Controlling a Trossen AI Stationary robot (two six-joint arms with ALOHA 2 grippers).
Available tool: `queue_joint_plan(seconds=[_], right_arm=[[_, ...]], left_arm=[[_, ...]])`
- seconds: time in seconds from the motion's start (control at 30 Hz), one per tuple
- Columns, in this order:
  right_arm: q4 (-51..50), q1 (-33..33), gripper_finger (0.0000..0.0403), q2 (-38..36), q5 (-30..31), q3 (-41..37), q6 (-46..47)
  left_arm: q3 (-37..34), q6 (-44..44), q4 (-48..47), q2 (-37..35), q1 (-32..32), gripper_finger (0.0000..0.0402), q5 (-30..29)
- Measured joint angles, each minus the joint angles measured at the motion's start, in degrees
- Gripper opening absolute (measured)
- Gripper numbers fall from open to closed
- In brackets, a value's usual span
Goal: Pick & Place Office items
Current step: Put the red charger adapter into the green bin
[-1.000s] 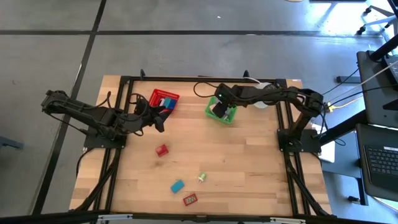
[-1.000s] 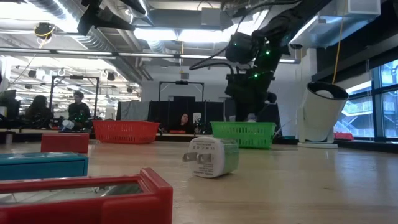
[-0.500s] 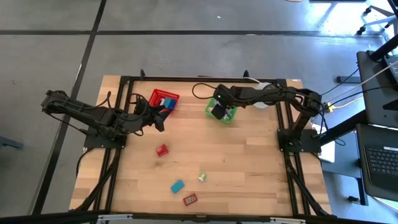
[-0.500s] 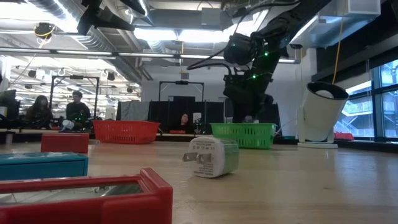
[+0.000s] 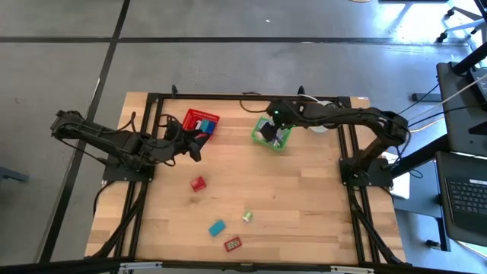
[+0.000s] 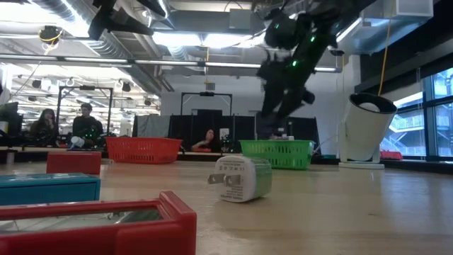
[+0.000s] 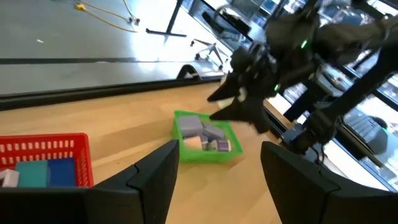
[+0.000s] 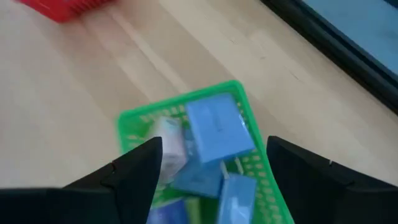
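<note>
My right gripper [image 8: 214, 180] hangs open above the green basket [image 5: 272, 135], with nothing between its fingers. In the basket lie several office items in blue and lavender; one blue piece [image 8: 217, 130] rests on top of the pile. My left gripper [image 5: 196, 149] waits open and empty beside the red basket [image 5: 200, 123], which holds blue pieces [image 7: 46, 173]. On the bare wood lie a red piece [image 5: 198, 183], a white and green plug piece [image 5: 247, 218], a teal piece [image 5: 218, 227] and a flat red piece [image 5: 233, 244].
A pale round container [image 6: 368, 127] stands at the far right behind the green basket. Black frame rails [image 5: 350, 183] run along both sides of the table. People sit at desks in the room beyond [image 6: 88, 124]. The middle of the wooden top [image 5: 289, 198] is bare.
My right gripper has risen out of the green basket and now hangs higher over it, tipped a little. The left arm and the pieces on the table have kept still.
</note>
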Motion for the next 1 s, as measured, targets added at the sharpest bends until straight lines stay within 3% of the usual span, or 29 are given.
queue_joint_plan(seconds=[0.13,0.3,0.5,0.63,0.77,1.0], right_arm=[[-1.2,1.2,0.0290,-5.3,-1.7,0.0,1.8],[-1.3,5.8,0.0286,-12.0,-0.8,0.0,2.3],[-2.3,11.3,0.0286,-17.6,1.2,0.0,3.8],[-4.6,14.7,0.0286,-18.6,5.9,0.0,5.1],[-7.1,17.0,0.0286,-18.4,6.6,0.0,7.8],[-8.0,20.0,0.0286,-17.7,6.9,0.0,9.4]], left_arm=[[0.0,1.5,-0.1,1.1,0.0,0.0223,4.1],[0.0,2.5,0.1,5.3,-0.2,0.0224,14.9],[0.0,2.6,-0.3,12.5,-0.2,0.0224,23.7],[0.0,2.4,-6.0,16.4,-0.2,0.0224,29.8],[0.0,-0.4,-14.5,19.6,-0.2,0.0224,34.5],[0.0,-1.6,-22.7,24.6,-0.8,0.0224,37.2]])
